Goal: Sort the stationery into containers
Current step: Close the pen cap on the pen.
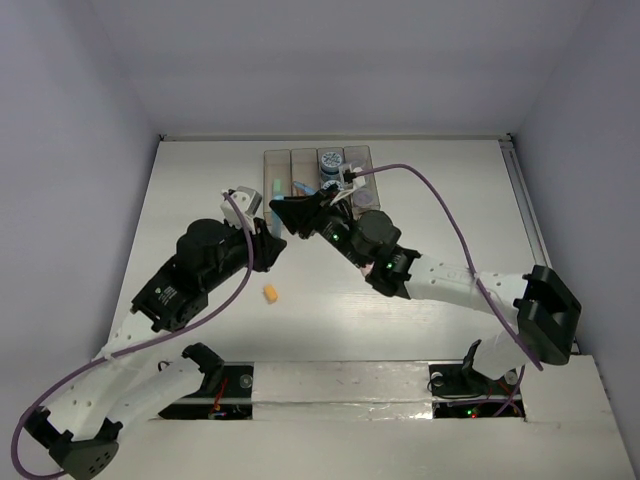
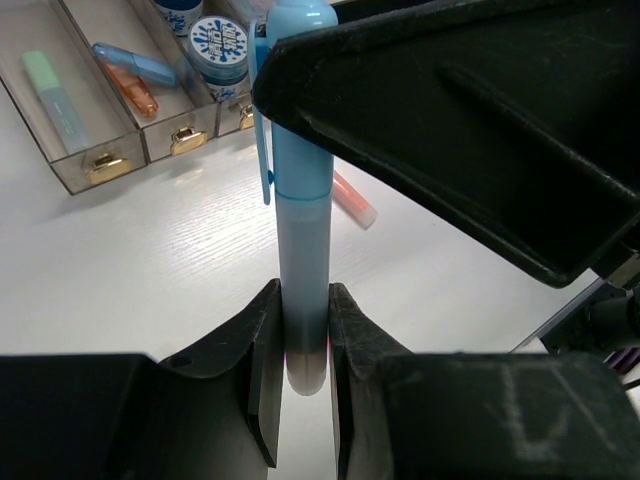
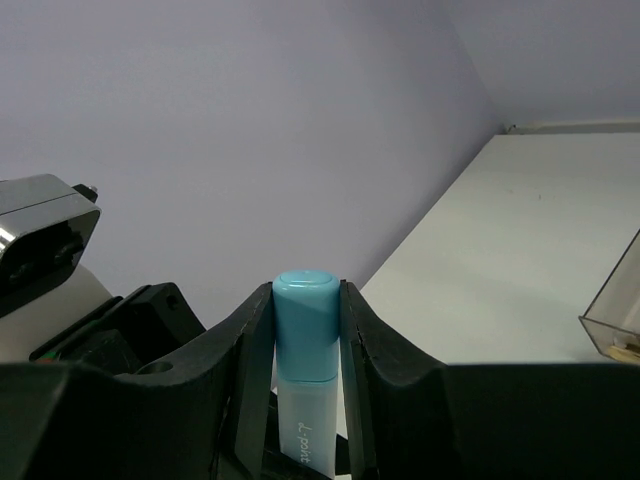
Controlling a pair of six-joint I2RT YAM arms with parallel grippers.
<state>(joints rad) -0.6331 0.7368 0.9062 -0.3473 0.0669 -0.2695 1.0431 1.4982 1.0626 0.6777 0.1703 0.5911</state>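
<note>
Thing in hand: light blue cylindrical plastic marker (image 2: 300, 200), lifted off the white table (image 1: 200, 190) and spanning the gap between the two arms
Left gripper (image 2: 300, 330): closed on the marker's rounded tail end, a finger pressed to each side
Right gripper (image 3: 305, 295): closed on the capped end, both fingers tight against the cap
Long axis: runs crosswise to the left jaws and the right jaws, so the grippers hold it from the side
Step, as I read it: a handover, with both arms gripping at once
Containers: row of four narrow translucent grey-brown bins (image 1: 277, 162), just beyond the meeting point at the far side
Nearer arm: the right, whose wrist sits almost against the row
Next move turns on: one gripper letting go before either pulls away
Not yet sorted: small orange block eraser (image 1: 269, 292) on the table, near the left arm
</note>
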